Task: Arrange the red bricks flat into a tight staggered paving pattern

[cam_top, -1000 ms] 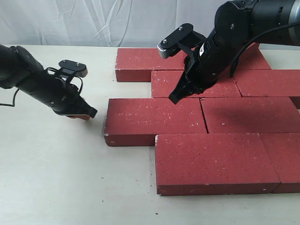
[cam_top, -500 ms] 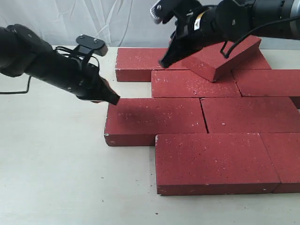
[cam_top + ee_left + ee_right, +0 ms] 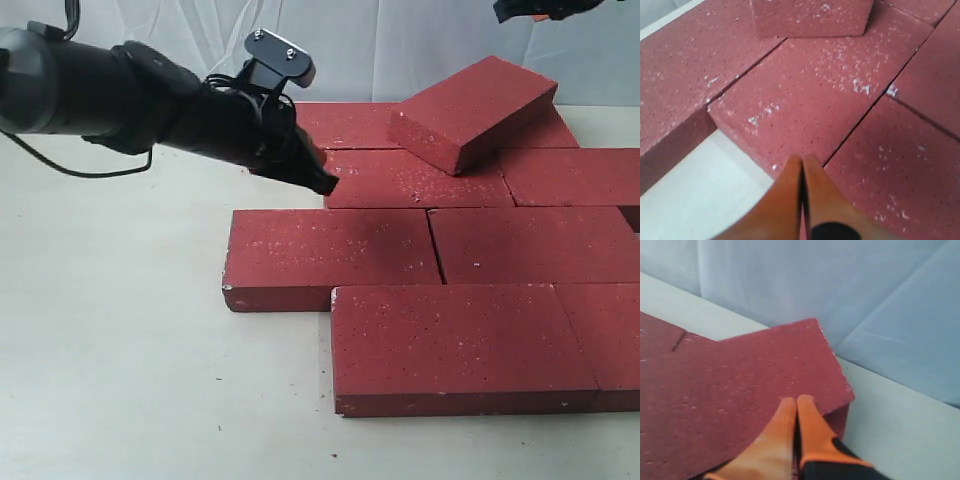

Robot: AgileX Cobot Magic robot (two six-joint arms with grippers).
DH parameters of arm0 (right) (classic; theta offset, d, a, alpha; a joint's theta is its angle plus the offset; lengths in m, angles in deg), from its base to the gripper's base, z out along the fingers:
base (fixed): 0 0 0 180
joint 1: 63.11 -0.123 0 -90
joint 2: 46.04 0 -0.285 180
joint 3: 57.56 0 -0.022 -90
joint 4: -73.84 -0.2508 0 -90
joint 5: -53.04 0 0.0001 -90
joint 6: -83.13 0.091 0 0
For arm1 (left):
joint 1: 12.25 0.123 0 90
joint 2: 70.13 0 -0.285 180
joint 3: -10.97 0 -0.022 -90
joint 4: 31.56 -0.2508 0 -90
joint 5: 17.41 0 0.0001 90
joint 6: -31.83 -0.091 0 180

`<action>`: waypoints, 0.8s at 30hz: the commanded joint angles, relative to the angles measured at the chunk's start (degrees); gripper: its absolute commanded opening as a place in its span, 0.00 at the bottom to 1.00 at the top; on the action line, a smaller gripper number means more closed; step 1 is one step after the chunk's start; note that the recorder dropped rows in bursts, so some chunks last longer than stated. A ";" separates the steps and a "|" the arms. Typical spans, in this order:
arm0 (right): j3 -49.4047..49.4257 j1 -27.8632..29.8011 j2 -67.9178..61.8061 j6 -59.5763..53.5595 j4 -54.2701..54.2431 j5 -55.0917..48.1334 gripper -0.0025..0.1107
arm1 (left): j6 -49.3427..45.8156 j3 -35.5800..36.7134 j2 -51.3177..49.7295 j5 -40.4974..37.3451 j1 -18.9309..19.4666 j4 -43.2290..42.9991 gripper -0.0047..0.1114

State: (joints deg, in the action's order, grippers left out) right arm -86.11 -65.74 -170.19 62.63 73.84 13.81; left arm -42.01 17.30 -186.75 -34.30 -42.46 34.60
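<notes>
1. Red bricks [image 3: 460, 345] lie flat on the table [image 3: 120, 380]. The nearest row looks snug, and its joint does not line up with the joint in the row behind.
2. In the next row back, two bricks meet end to end with only a thin crack between them.
3. My left gripper [image 3: 322, 184] hangs just past that row, over the corner of the third row. Its fingers [image 3: 787, 185] are pressed together and hold nothing.
4. Farther back, one tilted brick [image 3: 475, 105] leans on top of the others, with one end down and the other up. I think this is the one I must fix.
5. My right gripper [image 3: 796, 402] is high above it at the very back. Its fingers are pressed together too, and it is empty.
6. To do this well, I would open the fingers wide and grab the tilted brick across its narrow side. Then I would lift it clear and set it down flat, tight against a row and shifted half a brick along.
</notes>
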 commanded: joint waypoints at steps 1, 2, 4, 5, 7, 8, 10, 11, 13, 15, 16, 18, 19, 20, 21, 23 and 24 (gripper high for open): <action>-12.60 5.30 -10.79 0.82 -0.77 -4.83 0.01 | 5.96 -7.33 -5.33 -1.73 -1.32 -6.55 0.04; -17.77 6.67 -15.03 1.10 -1.53 -5.35 0.01 | 8.42 -10.37 -7.59 -2.16 -1.83 -9.82 0.04; -25.15 7.81 -20.79 0.98 -3.61 -5.58 0.01 | 9.02 -14.37 -10.48 -2.88 -2.05 -11.03 0.04; -27.10 7.95 -22.42 0.69 -4.04 -5.43 0.01 | 9.02 -15.18 -11.19 -2.88 -2.05 -11.03 0.04; -33.77 8.79 -27.87 0.68 -4.04 -4.62 0.01 | 9.02 -17.15 -13.12 -2.65 -2.05 -11.55 0.04; -37.70 9.24 -31.34 -0.36 -4.04 -3.73 0.01 | 9.02 -17.82 -14.04 -2.62 -2.05 -11.55 0.04; -41.72 9.47 -35.46 -3.05 -6.16 -3.60 0.01 | 9.02 -17.92 -15.22 -2.52 -2.05 -11.96 0.04; -43.12 9.47 -37.11 -4.43 -6.71 -3.60 0.01 | 9.02 -17.92 -15.78 -2.41 -2.05 -12.26 0.04; -44.29 9.47 -38.81 -5.26 -6.83 -3.47 0.01 | 8.80 -17.92 -16.04 -2.41 -2.05 -12.49 0.04; -44.29 9.47 -39.16 -6.55 -7.38 -4.26 0.01 | 8.80 -17.92 -16.04 -2.41 -2.05 -12.65 0.04; -44.29 9.47 -39.16 -8.42 -8.94 -5.97 0.01 | 8.80 -17.92 -16.04 -2.41 -2.05 -12.65 0.04; -44.83 9.47 -39.16 -12.58 -12.11 -10.03 0.01 | 8.80 -17.92 -16.04 -1.94 -2.05 -12.82 0.04; -45.43 9.47 -39.16 -13.03 -12.66 -11.59 0.01 | 8.80 -17.92 -16.04 -1.25 -2.05 -12.82 0.04; -46.18 9.47 -39.16 -13.03 -12.88 -12.76 0.01 | 8.80 -17.92 -16.04 -0.85 -2.05 -12.82 0.04; -47.25 9.47 -39.16 -13.17 -12.88 -14.47 0.01 | 8.80 -17.92 -16.04 -0.41 -2.05 -12.82 0.04; -49.62 9.47 -39.16 -13.49 -13.39 -18.26 0.01 | 8.80 -17.92 -16.04 -0.08 -2.05 -12.91 0.04; -51.11 9.47 -39.06 -14.15 -14.16 -20.75 0.01 | 8.80 -17.92 -16.04 0.66 -2.05 -13.14 0.04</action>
State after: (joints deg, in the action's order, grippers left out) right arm -133.89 -56.59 -209.60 50.05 61.32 -1.48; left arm -33.44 -0.28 -202.85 -35.08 -44.27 22.04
